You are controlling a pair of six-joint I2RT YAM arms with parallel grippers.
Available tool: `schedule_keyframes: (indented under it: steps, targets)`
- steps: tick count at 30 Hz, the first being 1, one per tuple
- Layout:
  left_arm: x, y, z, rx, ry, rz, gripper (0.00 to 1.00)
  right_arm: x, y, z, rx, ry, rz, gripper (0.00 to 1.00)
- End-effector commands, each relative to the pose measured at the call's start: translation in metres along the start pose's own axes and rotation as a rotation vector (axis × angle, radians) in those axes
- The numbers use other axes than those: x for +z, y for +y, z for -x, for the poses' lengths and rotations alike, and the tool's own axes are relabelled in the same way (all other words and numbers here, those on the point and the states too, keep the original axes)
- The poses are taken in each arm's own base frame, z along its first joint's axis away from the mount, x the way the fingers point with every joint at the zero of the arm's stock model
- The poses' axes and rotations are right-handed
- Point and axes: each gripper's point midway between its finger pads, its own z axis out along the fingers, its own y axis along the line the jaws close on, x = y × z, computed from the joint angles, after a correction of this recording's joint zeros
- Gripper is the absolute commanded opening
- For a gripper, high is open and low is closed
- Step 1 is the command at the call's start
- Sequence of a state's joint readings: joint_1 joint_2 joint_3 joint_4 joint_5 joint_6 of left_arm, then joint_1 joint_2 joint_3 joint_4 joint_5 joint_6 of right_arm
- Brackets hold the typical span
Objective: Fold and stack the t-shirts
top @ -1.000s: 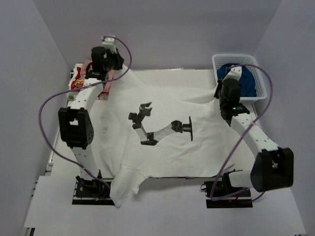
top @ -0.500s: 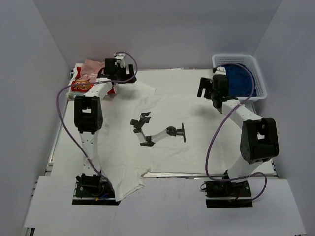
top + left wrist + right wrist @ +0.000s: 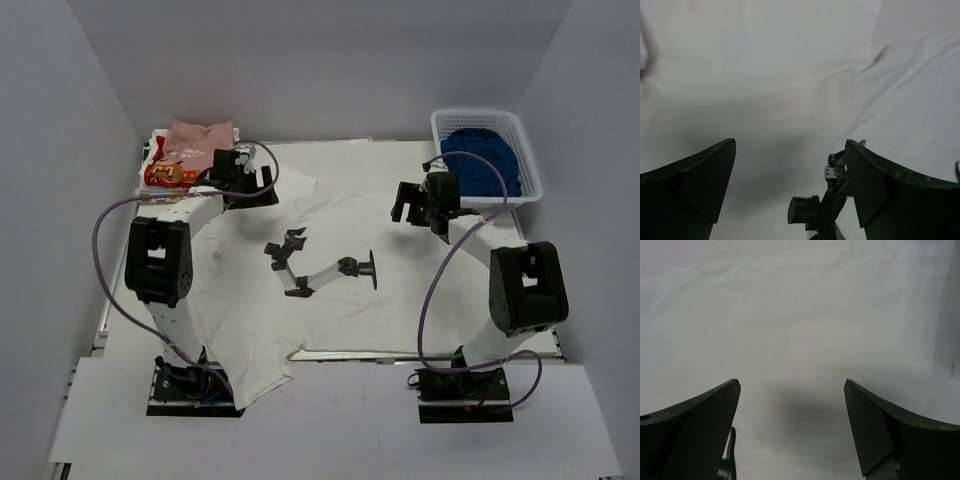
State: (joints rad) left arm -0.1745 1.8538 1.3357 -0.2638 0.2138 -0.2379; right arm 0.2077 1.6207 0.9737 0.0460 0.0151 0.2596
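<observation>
A large white t-shirt (image 3: 400, 290) with a black robot-arm print (image 3: 322, 267) lies spread flat over the table. My left gripper (image 3: 252, 188) hovers open over its far left part beside the sleeve; in the left wrist view the gripper (image 3: 790, 144) holds nothing, with white cloth (image 3: 790, 75) and a piece of the print (image 3: 822, 210) below. My right gripper (image 3: 408, 205) is open over the shirt's far right part, and in the right wrist view the gripper (image 3: 791, 383) has white cloth (image 3: 800, 315) and a bit of the print under it. A pale pink t-shirt (image 3: 200, 136) lies on one with red-yellow print (image 3: 165, 176) at the far left.
A white basket (image 3: 528, 160) with blue cloth (image 3: 480, 158) stands at the far right corner. The white shirt's near sleeve hangs over the near table edge by the left arm's base. Grey walls close in the table on three sides.
Both grippers have let go of the white shirt's far edge and opened. Both have drawn toward the table's middle. The shirt now lies flatter.
</observation>
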Motion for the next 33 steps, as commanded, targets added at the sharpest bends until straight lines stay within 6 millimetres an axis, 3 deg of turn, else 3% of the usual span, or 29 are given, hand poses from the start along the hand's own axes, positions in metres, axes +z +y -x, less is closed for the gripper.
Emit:
schedule_keyframes:
  steps: [1,4,5,7,8,9,11,12,15,16,17,18,19,20,21,22,23,24,25,27,28,31,32,33]
  targets:
    - [0.025,0.003,-0.034,-0.013,0.13,0.029,1.0,0.008,-0.002,-0.007,0.033,0.036,-0.025,0.9]
    - [0.039,-0.003,-0.042,0.014,0.158,0.035,1.0,0.024,-0.015,-0.026,0.042,0.094,-0.083,0.9]
    - [0.047,0.002,-0.042,0.013,0.167,0.054,1.0,0.025,-0.017,-0.023,0.045,0.106,-0.093,0.9]
    - [0.056,0.01,-0.052,0.009,0.206,0.11,1.0,0.036,-0.024,-0.045,0.059,0.193,-0.134,0.9]
    - [0.062,0.006,-0.043,0.018,0.199,0.118,1.0,0.041,-0.026,-0.032,0.073,0.185,-0.159,0.9]
    - [0.075,0.018,-0.057,0.016,0.244,0.163,1.0,0.047,-0.031,-0.044,0.096,0.232,-0.191,0.9]
    - [0.086,0.012,-0.051,0.032,0.252,0.177,1.0,0.06,-0.037,-0.033,0.115,0.237,-0.235,0.9]
    - [0.091,0.014,-0.053,0.031,0.266,0.181,1.0,0.067,-0.039,-0.043,0.121,0.273,-0.249,0.9]
    - [0.118,0.016,-0.054,0.027,0.294,0.179,1.0,0.089,-0.034,-0.023,0.134,0.272,-0.238,0.9]
    - [0.125,0.011,-0.034,0.031,0.256,0.168,1.0,0.097,-0.039,-0.03,0.136,0.296,-0.26,0.9]
    - [0.138,0.016,-0.049,0.025,0.299,0.169,1.0,0.097,-0.042,-0.035,0.136,0.332,-0.274,0.9]
    - [0.144,0.022,-0.044,0.016,0.292,0.175,1.0,0.113,-0.043,-0.018,0.126,0.301,-0.283,0.9]
    - [0.149,0.013,-0.023,0.018,0.25,0.142,1.0,0.117,-0.047,-0.016,0.125,0.303,-0.297,0.9]
    - [0.161,0.022,-0.03,0.006,0.267,0.143,1.0,0.119,-0.049,-0.015,0.124,0.315,-0.311,0.9]
    - [0.163,0.016,-0.009,0.012,0.222,0.131,1.0,0.134,-0.051,0.002,0.132,0.28,-0.306,0.9]
    - [0.167,0.018,-0.005,0.025,0.209,0.135,1.0,0.137,-0.051,0.006,0.139,0.28,-0.3,0.9]
    - [0.171,0.02,0.002,0.03,0.183,0.149,1.0,0.142,-0.047,0.025,0.144,0.247,-0.275,0.9]
    - [0.172,0.018,0.011,0.044,0.153,0.14,1.0,0.155,-0.045,0.029,0.135,0.242,-0.257,0.9]
    - [0.174,0.017,0.017,0.06,0.13,0.133,1.0,0.159,-0.041,0.049,0.136,0.197,-0.237,0.9]
    - [0.177,0.01,0.036,0.076,0.064,0.104,1.0,0.173,-0.042,0.058,0.12,0.178,-0.211,0.9]
    - [0.176,0.006,0.043,0.079,0.045,0.088,1.0,0.173,-0.037,0.074,0.116,0.145,-0.183,0.9]
    - [0.163,-0.006,0.08,0.098,-0.031,0.07,1.0,0.165,-0.025,0.096,0.056,0.101,-0.175,0.9]
    - [0.156,-0.01,0.089,0.1,-0.048,0.065,1.0,0.144,-0.01,0.129,0.031,0.021,-0.144,0.9]
    - [0.134,-0.022,0.115,0.108,-0.11,0.05,1.0,0.137,-0.003,0.13,0.001,0.016,-0.13,0.9]
